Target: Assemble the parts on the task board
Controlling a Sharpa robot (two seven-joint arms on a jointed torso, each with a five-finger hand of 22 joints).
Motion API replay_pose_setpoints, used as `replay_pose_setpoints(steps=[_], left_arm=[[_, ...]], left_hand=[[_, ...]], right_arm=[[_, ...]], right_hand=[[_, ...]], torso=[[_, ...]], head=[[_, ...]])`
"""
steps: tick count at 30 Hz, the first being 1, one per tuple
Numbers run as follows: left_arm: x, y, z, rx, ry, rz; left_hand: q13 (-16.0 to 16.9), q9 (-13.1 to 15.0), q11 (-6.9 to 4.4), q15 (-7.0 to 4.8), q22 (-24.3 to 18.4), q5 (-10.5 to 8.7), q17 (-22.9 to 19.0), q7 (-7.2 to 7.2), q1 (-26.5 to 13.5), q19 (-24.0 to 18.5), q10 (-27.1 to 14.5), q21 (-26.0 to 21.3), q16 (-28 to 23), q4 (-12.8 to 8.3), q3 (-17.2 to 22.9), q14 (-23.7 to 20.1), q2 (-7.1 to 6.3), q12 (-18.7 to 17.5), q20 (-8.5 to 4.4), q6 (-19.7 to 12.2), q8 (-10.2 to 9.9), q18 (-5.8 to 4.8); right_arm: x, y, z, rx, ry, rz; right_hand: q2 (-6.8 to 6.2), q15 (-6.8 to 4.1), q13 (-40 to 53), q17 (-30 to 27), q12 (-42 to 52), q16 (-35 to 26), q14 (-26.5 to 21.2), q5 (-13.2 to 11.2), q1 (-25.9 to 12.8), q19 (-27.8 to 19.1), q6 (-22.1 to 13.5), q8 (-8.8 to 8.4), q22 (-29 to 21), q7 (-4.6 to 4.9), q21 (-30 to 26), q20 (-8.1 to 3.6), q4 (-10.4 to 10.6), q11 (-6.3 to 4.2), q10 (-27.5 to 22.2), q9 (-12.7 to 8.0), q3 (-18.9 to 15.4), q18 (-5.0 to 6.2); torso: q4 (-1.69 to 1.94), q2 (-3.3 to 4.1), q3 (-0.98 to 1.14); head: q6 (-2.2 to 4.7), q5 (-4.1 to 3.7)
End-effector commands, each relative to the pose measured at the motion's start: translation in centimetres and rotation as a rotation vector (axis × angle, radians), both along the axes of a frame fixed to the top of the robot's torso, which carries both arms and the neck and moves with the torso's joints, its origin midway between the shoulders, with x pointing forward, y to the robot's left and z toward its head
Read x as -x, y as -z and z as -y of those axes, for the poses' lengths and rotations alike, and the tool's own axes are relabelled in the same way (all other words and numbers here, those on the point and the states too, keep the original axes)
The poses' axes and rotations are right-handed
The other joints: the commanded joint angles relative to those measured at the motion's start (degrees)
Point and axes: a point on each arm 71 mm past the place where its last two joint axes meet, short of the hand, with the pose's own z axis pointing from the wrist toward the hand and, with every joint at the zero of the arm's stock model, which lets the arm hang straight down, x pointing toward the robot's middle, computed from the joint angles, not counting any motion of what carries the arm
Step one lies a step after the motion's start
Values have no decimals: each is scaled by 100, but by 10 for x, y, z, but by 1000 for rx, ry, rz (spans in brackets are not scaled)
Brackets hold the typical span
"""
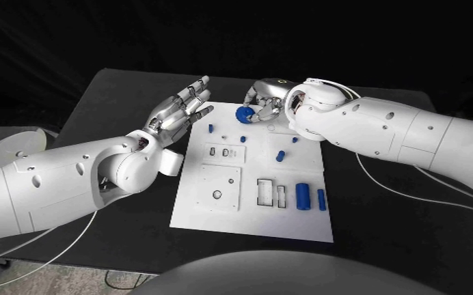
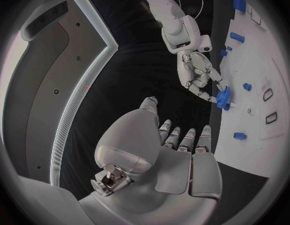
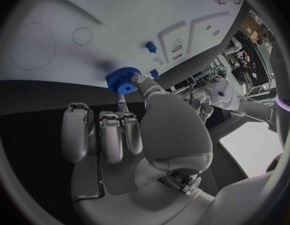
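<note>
The white task board (image 1: 252, 203) lies in the middle of the black table. My right hand (image 1: 266, 102) hovers over its far edge and pinches a blue gear (image 1: 242, 114) between thumb and fingers. The right wrist view shows the gear (image 3: 123, 80) at the tips of that hand (image 3: 139, 135), just above the board (image 3: 89, 15). My left hand (image 1: 180, 110) is open with fingers spread, beside the board's far left corner, holding nothing. In the left wrist view the left hand (image 2: 176, 155) faces the right hand (image 2: 197, 77) and its gear (image 2: 223, 97).
Small blue pegs (image 1: 211, 128) (image 1: 280, 156) (image 1: 292, 139) stand on the board's far half. A thick blue cylinder (image 1: 303, 196) and a thinner one (image 1: 321, 199) lie near its right edge, beside rectangular slots (image 1: 265, 191). A raised plate with holes (image 1: 219, 187) is on the near left.
</note>
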Motion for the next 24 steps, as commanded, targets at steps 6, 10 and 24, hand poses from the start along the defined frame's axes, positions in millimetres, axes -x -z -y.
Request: replay_pose_setpoints(steps=[6,10,24], left_arm=[[0,-1,0,14,15,4],[0,-1,0,13,14,4],[0,0,0,12,17,0]], left_hand=[[-5,7,49,36,11,39,-2,39,53,9,2,31,-12,-24,25,5,-10,-33,33,17,32,54],[-5,7,49,36,11,39,-2,39,53,9,2,31,-12,-24,25,5,-10,-33,33,17,32,54],[-5,7,54,40,12,40,-1,42,53,12,2,33,-11,-30,25,7,-13,-33,36,21,32,55]], right_arm=[[-2,2,-11,33,-17,2],[-2,4,-17,34,-25,-3],[2,16,-23,39,-41,-32]], right_hand=[[4,37,1510,1510,22,19,587,-26,0,-61,223,244,416,-145,-50,24,-3,62,610,945,74,-85],[-4,48,1510,1510,22,19,587,-33,9,-78,177,169,408,-128,-68,39,-12,73,610,923,105,-80],[-43,12,1510,1368,22,-99,530,-164,5,-303,-51,-152,198,-118,-349,33,-16,5,610,801,217,1]], torso=[[0,1,3],[16,5,10],[19,6,11]], head=[[1,-21],[1,-8],[1,42]])
